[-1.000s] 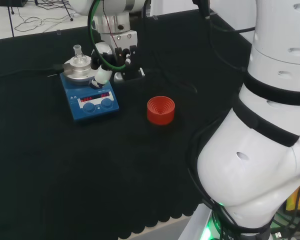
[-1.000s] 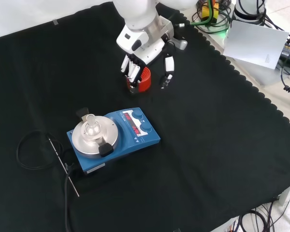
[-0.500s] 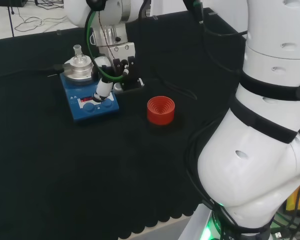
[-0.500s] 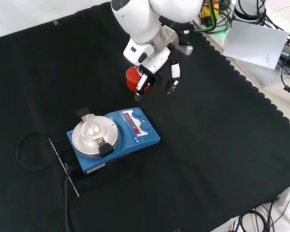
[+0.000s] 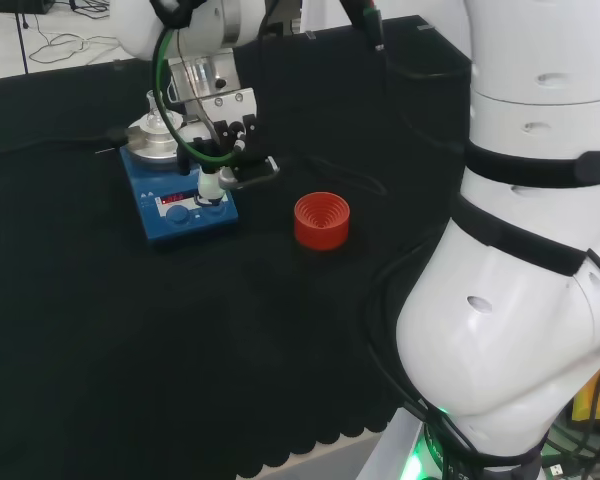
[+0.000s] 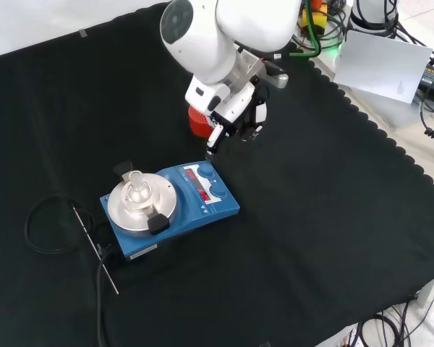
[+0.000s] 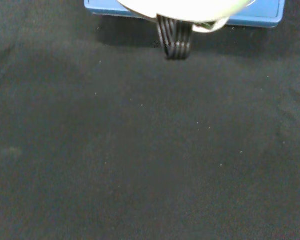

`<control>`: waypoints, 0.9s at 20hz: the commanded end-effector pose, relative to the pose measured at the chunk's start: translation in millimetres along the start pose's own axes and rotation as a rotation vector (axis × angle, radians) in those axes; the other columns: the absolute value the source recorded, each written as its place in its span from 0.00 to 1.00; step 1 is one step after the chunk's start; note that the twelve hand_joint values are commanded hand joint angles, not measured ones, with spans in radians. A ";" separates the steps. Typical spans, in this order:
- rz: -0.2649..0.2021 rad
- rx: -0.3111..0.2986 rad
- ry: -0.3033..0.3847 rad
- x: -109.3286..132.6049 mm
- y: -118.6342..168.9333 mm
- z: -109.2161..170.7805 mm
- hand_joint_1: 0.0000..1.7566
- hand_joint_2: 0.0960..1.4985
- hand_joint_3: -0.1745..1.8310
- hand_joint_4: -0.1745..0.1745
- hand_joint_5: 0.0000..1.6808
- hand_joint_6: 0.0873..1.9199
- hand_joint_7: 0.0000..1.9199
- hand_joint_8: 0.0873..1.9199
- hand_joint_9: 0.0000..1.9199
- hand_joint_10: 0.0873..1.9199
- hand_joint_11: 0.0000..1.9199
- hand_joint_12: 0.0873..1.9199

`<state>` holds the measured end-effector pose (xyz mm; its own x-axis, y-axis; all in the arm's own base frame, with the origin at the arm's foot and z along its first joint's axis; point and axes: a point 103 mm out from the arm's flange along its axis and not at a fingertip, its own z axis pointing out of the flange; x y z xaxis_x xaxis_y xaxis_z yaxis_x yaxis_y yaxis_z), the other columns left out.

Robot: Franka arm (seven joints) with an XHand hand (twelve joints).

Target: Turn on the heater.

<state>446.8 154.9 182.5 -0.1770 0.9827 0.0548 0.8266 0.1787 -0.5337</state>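
The hand (image 6: pixel 231 116) hung over the blue heater's (image 6: pixel 170 208) front panel, one straight finger (image 5: pixel 209 185) pointing down at its knobs and holding nothing. The heater sat on the desk (image 6: pixel 333 217), left of the red ring (image 5: pixel 322 220) in the head view.

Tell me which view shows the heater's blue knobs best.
The front view: both knobs on the heater sit unobstructed. In the head view the hand overlaps one knob. The wrist view catches just the heater's blue edge.
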 end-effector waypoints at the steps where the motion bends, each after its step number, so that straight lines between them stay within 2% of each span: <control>1: -0.018 0.086 -0.036 10.1 8.6 4.4 0.78 0.43 0.53 0.22 0.13 0.24 0.75 0.84 0.81 0.80 0.60 0.61; 18: -0.024 0.164 -0.038 9.8 23.5 23.2 0.78 0.41 0.56 0.25 0.12 0.19 0.76 0.85 0.81 0.81 0.58 0.62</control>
<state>451.6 168.9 154.8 -0.2188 0.9750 0.0393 0.7306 0.1904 -0.6557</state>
